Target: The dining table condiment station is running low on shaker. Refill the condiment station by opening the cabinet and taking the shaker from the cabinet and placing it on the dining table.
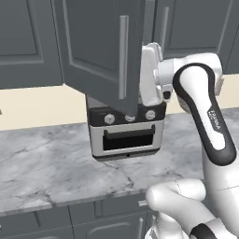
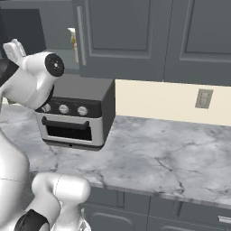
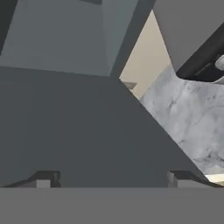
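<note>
With the cabinet (image 1: 100,46) door swung out above the toaster oven (image 1: 127,135), the hand (image 3: 113,178), fingers apart, must next reach inside for the shaker.

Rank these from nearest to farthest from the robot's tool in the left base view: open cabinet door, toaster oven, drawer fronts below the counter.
1. The open cabinet door, right beside the tool, on its left.
2. The toaster oven, just beneath it on the counter.
3. The drawer fronts, lowest, under the counter edge.

The dark grey cabinet (image 1: 100,46) door stands swung open; inside, perhaps the shaker (image 2: 72,41).
</note>
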Motion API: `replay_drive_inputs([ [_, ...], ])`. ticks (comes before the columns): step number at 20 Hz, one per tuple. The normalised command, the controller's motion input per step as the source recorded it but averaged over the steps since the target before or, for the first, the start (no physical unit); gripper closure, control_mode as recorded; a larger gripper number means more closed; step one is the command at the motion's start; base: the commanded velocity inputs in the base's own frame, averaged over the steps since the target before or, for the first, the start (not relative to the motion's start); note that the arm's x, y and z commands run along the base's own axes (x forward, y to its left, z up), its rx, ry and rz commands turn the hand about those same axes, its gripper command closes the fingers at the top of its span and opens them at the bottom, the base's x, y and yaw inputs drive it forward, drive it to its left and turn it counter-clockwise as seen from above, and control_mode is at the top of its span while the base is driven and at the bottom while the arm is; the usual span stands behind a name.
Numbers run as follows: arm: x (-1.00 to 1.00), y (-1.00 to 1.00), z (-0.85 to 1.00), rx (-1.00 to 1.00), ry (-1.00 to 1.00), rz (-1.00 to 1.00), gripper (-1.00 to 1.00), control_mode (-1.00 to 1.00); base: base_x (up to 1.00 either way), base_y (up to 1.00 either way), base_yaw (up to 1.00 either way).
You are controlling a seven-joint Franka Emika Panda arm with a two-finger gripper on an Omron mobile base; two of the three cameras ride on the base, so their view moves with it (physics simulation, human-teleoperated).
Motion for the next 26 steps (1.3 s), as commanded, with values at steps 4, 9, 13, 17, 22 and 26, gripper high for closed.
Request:
replay_drive_inputs([
  [4,-0.43,0.81,0.11,0.1,0.01,0.21,-1.0,-1.0,0.0,0.0,0.0],
  [9,-0.37,1.0,0.0,0.1,0.0,0.21,-1.0,-1.0,0.0,0.0,0.0],
  [13,-0.02,1.0,-0.13,0.01,0.0,0.04,-1.0,-1.0,0.0,0.0,0.0],
  [17,0.01,0.66,-0.02,-0.05,0.01,-0.03,-1.0,-1.0,0.0,0.0,0.0],
  [22,-0.35,-0.52,0.0,-0.02,-0.15,0.0,-1.0,-1.0,0.0,0.0,0.0],
  [26,-0.65,-1.0,0.0,-0.22,-0.39,-0.05,-1.0,-1.0,0.0,0.0,0.0],
])
